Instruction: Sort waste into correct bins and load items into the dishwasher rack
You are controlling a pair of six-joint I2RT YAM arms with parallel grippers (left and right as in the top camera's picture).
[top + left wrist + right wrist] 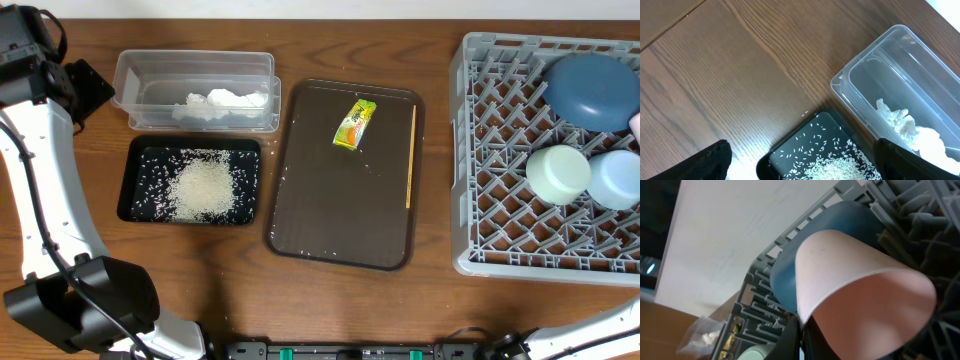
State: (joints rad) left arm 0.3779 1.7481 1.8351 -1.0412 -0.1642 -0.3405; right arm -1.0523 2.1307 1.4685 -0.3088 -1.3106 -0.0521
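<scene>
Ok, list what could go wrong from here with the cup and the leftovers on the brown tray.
1. The right hand pinches the cup only at its rim; it may slip or tip on release.
2. The dark blue plate in the rack sits right beside the cup; a bump seems possible.
3. The wooden stick lies flat on the brown tray near its rim, likely hard to pinch.

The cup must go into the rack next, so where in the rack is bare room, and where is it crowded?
The dishwasher rack is bare across its left half, beside the brown tray. Its right side is crowded: the dark blue plate, mint green bowl and light blue bowl sit close together there.
</scene>
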